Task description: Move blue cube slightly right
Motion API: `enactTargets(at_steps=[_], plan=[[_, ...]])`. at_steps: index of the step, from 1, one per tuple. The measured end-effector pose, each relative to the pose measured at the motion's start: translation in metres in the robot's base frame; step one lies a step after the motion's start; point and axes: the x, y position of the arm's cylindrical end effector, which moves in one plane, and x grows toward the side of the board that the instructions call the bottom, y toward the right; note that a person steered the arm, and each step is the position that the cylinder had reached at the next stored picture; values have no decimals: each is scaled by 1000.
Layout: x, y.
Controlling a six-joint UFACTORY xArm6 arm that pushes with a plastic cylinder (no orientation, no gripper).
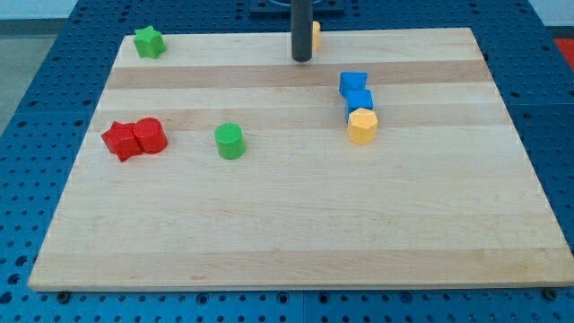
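The blue cube (360, 100) sits right of centre on the wooden board (296, 224). A second blue block (352, 82) touches it from above. A yellow hexagonal block (362, 126) touches it from below. My tip (300, 59) is at the view's top, up and to the left of the blue cube, well apart from it. A yellow block (316, 35) shows partly behind the rod.
A green star block (149, 41) lies at the top left. A red star block (119, 141) and a red cylinder (150, 135) touch at the left. A green cylinder (230, 141) stands left of centre.
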Motion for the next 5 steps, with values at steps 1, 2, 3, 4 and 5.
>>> enactTargets(at_steps=[1,2,3,4,5], plan=[[23,0],[52,-3],[79,-10],[105,-1],[106,12]])
